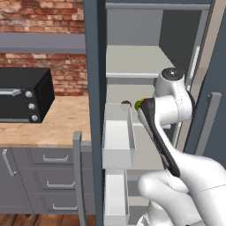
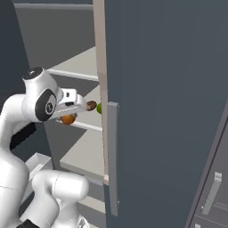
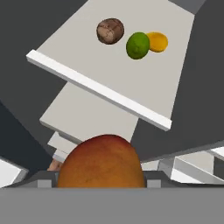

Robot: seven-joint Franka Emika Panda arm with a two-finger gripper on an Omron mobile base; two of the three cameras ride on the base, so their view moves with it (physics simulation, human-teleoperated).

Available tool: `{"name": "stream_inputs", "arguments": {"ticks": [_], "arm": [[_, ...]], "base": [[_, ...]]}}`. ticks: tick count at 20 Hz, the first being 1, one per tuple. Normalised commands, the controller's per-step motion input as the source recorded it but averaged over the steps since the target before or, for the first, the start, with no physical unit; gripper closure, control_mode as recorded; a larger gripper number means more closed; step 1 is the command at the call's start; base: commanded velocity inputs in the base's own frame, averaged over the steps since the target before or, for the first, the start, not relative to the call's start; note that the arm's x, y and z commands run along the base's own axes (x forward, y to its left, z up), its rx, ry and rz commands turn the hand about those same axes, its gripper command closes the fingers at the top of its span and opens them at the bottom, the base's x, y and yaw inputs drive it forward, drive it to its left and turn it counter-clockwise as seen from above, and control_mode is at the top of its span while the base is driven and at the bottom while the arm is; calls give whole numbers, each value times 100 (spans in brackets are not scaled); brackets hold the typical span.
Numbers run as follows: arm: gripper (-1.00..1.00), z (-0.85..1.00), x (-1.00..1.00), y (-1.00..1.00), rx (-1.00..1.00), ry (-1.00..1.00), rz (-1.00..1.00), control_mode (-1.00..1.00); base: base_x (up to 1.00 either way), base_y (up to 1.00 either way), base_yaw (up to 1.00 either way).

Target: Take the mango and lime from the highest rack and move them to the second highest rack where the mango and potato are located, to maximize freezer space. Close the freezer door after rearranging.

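In the hand view my gripper (image 3: 101, 177) is shut on the reddish-orange mango (image 3: 101, 162), which fills the space between the jaws. Beyond it lies the second highest rack (image 3: 96, 89), carrying the brown potato (image 3: 110, 31), the green lime (image 3: 137, 45) and the yellow-orange mango (image 3: 158, 42) close together. From the right base view the held mango (image 2: 67, 119) hangs just in front of that rack (image 2: 87, 127), near the potato (image 2: 91, 106) and lime (image 2: 99, 108). The highest rack (image 2: 73, 71) sits above. The freezer door (image 2: 164, 111) stands open at the right.
White drawer bins (image 1: 118, 137) stick out below the racks, left of my arm. A black toaster oven (image 1: 24, 95) stands on the wooden counter (image 1: 62, 123) to the left. The door's bar handle (image 2: 112, 156) is close to my arm.
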Motion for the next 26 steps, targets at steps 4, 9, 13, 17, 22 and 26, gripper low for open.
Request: {"name": "stream_inputs", "arguments": {"ticks": [4, 9, 13, 17, 22, 26], "arm": [[100, -48, 35, -9, 0, -1, 2, -100], [100, -35, 53, -9, 0, -2, 4, -100], [100, -30, 61, -9, 0, 0, 2, -100], [100, -33, 62, -10, 0, 0, 4, -100], [100, -38, 61, -12, 0, 0, 5, -100], [100, -43, 58, -10, 0, 0, 5, -100]], "base": [[0, 0, 0], [0, 0, 0], [0, 0, 0], [0, 0, 0], [0, 0, 0], [0, 0, 0]]}}
